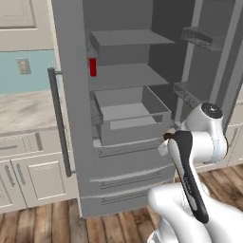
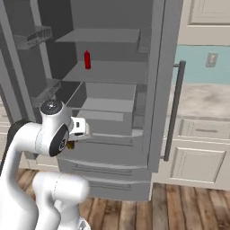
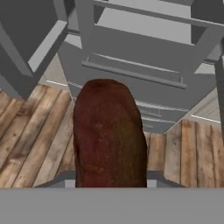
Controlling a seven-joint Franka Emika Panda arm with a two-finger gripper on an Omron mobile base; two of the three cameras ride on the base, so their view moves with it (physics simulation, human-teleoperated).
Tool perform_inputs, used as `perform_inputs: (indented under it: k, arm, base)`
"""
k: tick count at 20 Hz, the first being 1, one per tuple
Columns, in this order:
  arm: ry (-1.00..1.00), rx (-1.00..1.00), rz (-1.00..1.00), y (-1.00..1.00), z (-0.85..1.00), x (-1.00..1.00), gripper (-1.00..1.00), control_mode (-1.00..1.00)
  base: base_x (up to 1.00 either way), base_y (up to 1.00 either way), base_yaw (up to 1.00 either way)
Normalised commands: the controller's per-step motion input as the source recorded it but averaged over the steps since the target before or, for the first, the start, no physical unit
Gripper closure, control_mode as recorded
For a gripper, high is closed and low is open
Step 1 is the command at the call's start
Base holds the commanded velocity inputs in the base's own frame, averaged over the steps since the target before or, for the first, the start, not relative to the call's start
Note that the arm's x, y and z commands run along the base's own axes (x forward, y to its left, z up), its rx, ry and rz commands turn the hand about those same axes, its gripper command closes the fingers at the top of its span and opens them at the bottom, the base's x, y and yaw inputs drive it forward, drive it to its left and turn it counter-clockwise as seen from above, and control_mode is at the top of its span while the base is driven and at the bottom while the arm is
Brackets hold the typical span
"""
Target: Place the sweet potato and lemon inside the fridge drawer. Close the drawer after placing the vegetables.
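Observation:
My gripper (image 1: 166, 139) (image 2: 73, 143) is shut on the sweet potato (image 3: 109, 135), a dark brown oblong that stands tall in the middle of the hand view. In the base views only a brown tip of the sweet potato (image 1: 167, 136) (image 2: 71, 144) shows at the hand. The fridge drawer (image 1: 130, 130) (image 2: 105, 117), a grey thin-walled bin, is pulled out of the open fridge. The gripper hangs in front of the drawer's front panel, toward its right corner and a little below its rim. The lemon is out of view.
A red bottle (image 1: 92, 67) (image 2: 87, 59) stands on a fridge shelf above the drawer. The open fridge door (image 1: 71, 104) with its long handle (image 1: 59, 123) stands at the left, and door racks (image 1: 201, 39) at the right. Flat drawer fronts (image 1: 128, 178) lie below, above wooden floor (image 3: 26, 131).

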Motion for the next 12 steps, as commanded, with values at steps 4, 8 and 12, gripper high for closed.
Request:
perform_inputs:
  k: [4,8,12]
  arm:
    - [0.0,0.0,0.0,0.0,0.0,0.0,1.0,1.0]
    - [0.0,0.0,0.0,0.0,0.0,0.0,1.0,1.0]
    - [0.0,0.0,0.0,0.0,0.0,0.0,1.0,1.0]
  base:
    - [0.43,-0.35,0.22]
    - [0.52,-0.32,0.21]
    - [0.62,-0.25,0.16]
